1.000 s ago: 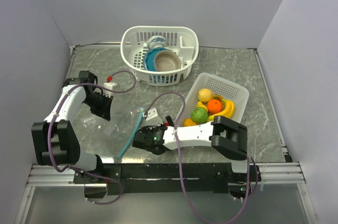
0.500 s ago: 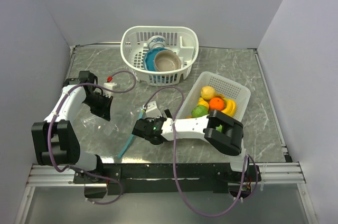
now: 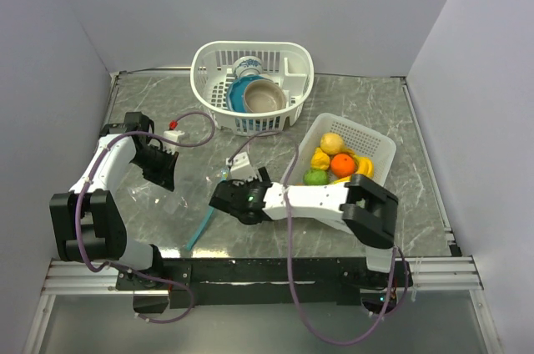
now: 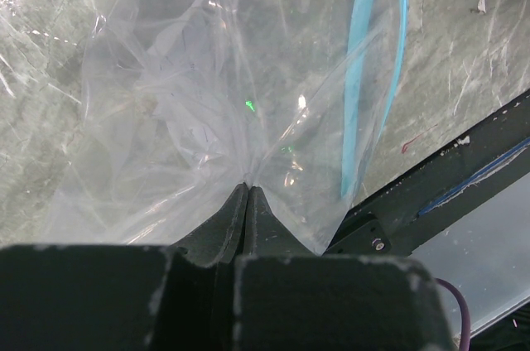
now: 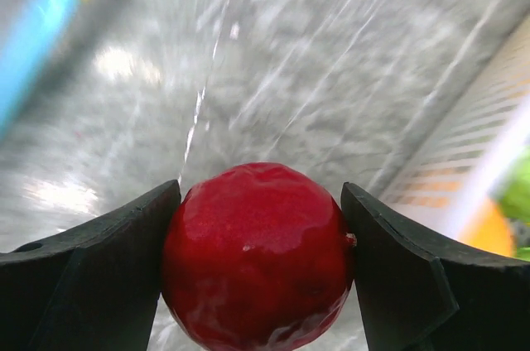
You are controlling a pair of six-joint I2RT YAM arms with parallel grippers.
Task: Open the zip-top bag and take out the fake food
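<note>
The clear zip-top bag (image 3: 188, 199) lies crumpled on the table, its teal zip strip (image 3: 209, 210) running along its right edge. My left gripper (image 4: 248, 188) is shut on a fold of the bag's plastic (image 4: 190, 103); the zip strip (image 4: 361, 78) shows beyond it. My right gripper (image 5: 258, 243) is shut on a glossy red apple (image 5: 258, 256) just above the table, right of the strip. In the top view the right gripper (image 3: 239, 187) hides the apple. A lemon (image 3: 332, 143), an orange (image 3: 340, 165), a green piece (image 3: 314, 177) and a banana (image 3: 364, 169) lie in the white rectangular basket (image 3: 375, 147).
A round white basket (image 3: 250, 52) at the back holds bowls and a cup. A small red-and-white piece (image 3: 173, 126) sits on the left arm's cable. The rectangular basket's edge (image 5: 464, 169) is close on the right of the right gripper. Walls close in left, right and back.
My right gripper has closed on the apple and moved up a little beside the zip strip. The left gripper has stayed still on the bag.
</note>
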